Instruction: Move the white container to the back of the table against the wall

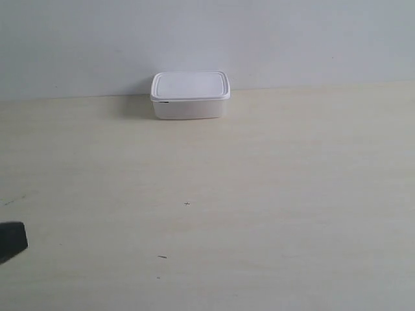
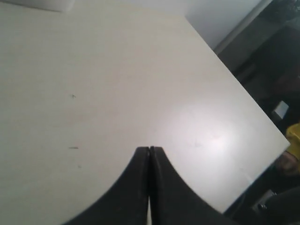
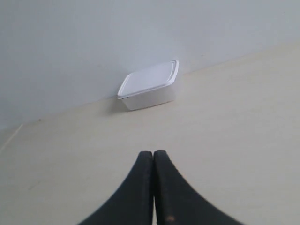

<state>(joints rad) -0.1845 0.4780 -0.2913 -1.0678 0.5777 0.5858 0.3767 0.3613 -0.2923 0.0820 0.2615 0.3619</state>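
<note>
The white container (image 1: 190, 94) stands with its lid on at the back of the table (image 1: 259, 194), its rear side against the wall (image 1: 207, 39). The right wrist view shows the white container (image 3: 149, 85) too, well ahead of my right gripper (image 3: 153, 153), which is shut and empty. My left gripper (image 2: 149, 148) is shut with nothing between its fingers, held over bare tabletop far from the box. A dark bit of the arm at the exterior view's left (image 1: 11, 241) shows at the frame's edge.
In the left wrist view the table's side edge (image 2: 243, 98) runs past a dark area beyond it, with a yellow object (image 2: 294, 137) there. A pale object's corner (image 2: 42, 4) lies at the far end of the table. A few tiny dark specks (image 1: 187, 204) mark the tabletop.
</note>
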